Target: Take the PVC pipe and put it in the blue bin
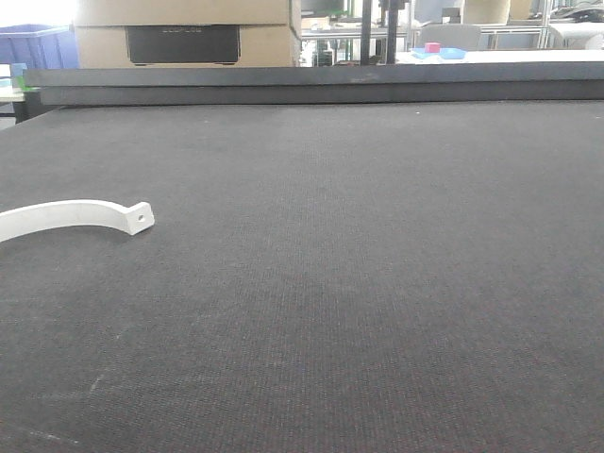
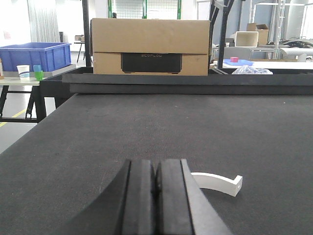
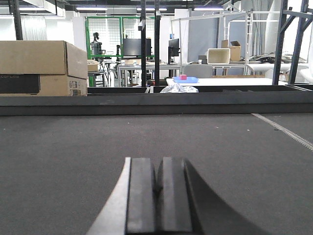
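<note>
1. The pipe lies flat on the dark table, a thin white arc. Its tab end, with the small hole, points toward 3 o'clock in the front view. The other end runs off the picture's edge at 9 o'clock.
2. In the left wrist view the pipe sits just beside the left claw, at about 4 o'clock from its tips. It is close but not touching, and nothing lies on or against it.
3. The left claw's two dark pads are pressed together with no gap, and they hold nothing.
4. The right claw is the same, with its pads closed flat against each other and empty. Only bare table shows ahead of it, and the pipe is not in its view.
5. The blue bin stands off the table, on a side bench at about 10 o'clock in the left wrist view, well apart from the pipe. A cardboard box stands beyond the table's far edge at 12 o'clock.
6. Judged from this, the task is at its very start: the reach for the pipe has not begun.
7. The left claw looks best placed for the next move. It would need to open, shift toward 4 o'clock and come down over the arc. The piece is thin and lies low, so the pads would have to close near the table surface.
</note>
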